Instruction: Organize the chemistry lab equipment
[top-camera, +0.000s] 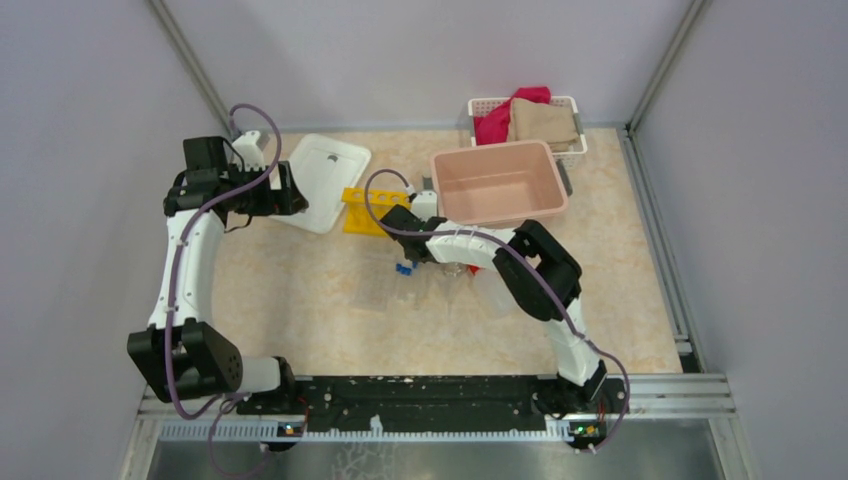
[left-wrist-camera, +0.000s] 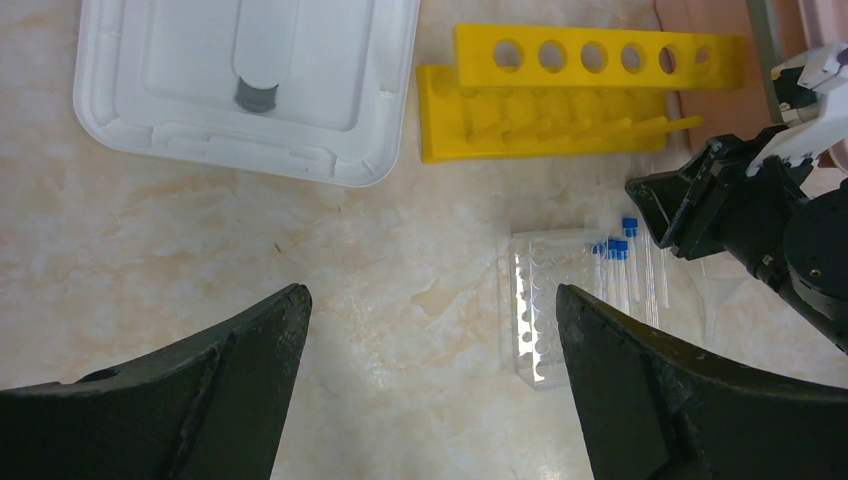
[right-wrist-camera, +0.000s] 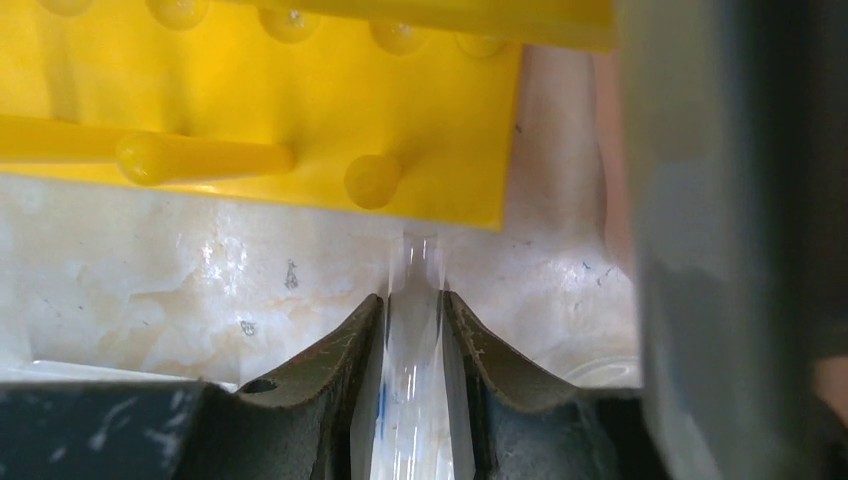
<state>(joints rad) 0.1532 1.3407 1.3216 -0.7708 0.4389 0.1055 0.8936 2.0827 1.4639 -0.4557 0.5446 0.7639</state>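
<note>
The lid (top-camera: 322, 185) lies left of the tube rack (top-camera: 362, 207), the tub (top-camera: 512, 212) right of it, the basket (top-camera: 480, 104) behind the tub.

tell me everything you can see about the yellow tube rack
The yellow plastic-looking tube rack stands upright on the marbled tabletop, between the white rectangular lid and the pink tub. Its upper plate has a row of six round holes, none holding a tube. The base below carries round bumps and thin pegs. The right gripper is closing on a clear tube, the tube's tip right up to the base edge. Whether they touch cannot be told.
</note>
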